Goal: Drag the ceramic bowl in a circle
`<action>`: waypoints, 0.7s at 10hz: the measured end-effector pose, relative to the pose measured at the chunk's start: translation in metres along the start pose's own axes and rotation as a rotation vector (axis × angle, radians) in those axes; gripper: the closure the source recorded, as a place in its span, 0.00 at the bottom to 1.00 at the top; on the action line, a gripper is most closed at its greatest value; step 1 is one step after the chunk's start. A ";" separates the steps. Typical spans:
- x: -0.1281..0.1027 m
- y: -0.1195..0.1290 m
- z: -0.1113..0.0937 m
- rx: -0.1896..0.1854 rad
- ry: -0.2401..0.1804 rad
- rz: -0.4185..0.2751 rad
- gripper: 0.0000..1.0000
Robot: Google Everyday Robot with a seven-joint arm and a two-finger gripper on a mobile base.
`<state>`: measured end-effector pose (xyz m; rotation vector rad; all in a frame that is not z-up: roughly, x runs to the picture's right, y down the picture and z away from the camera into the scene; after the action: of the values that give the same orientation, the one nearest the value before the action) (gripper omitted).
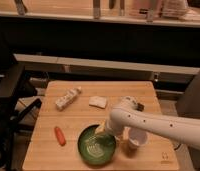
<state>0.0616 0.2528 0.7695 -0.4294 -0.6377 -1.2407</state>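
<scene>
end effector (101,134) is down at the back-right rim of the bowl (92,150); can't tell if it's apart or clamped on the rim. bowl sits front-middle on the table (48,157), cup (138,139) just beside it on the right, carrot (59,135) near on the left. looks like the drag stage: next move needs steady rim contact and a circle tight enough to miss both.

The dark green ceramic bowl (93,150) sits upright at the table (43,155) front, tool (102,135) seemingly on its rim.
</scene>
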 end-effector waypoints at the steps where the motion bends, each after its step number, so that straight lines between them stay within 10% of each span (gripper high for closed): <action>1: 0.000 0.000 0.000 0.000 -0.001 -0.001 0.20; 7: 0.000 0.002 0.002 -0.008 -0.018 -0.015 0.20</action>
<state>0.0632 0.2543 0.7714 -0.4432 -0.6522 -1.2551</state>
